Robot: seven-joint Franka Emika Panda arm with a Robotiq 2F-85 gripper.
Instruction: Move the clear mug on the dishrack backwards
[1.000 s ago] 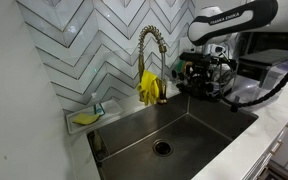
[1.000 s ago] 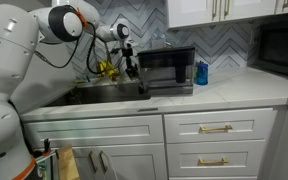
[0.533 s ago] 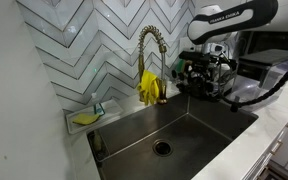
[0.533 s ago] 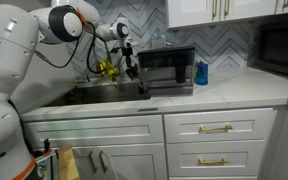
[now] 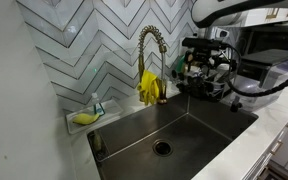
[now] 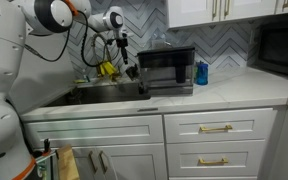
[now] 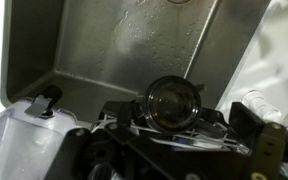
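The clear mug (image 7: 174, 103) is seen from above in the wrist view, a round glass rim resting on the black wire dishrack (image 7: 199, 128). My gripper (image 7: 181, 118) hangs over it and is open; the dark fingers (image 7: 242, 117) stand on either side of the mug with a gap to the glass. In both exterior views the gripper (image 5: 206, 68) (image 6: 127, 62) points down over the dishrack (image 5: 212, 88) beside the sink. I cannot make out the mug in those views.
A steel sink (image 5: 164, 128) lies beside the rack. Over it stands a gold faucet (image 5: 150, 45) with yellow gloves (image 5: 151, 88) draped on it, and a sponge tray (image 5: 86, 117) sits at the wall. A black oven (image 6: 167, 70) and a blue item (image 6: 201, 73) stand on the counter.
The arm has lifted a little over the dishrack. The fingers now stand apart from the mug, which stays on the rack.
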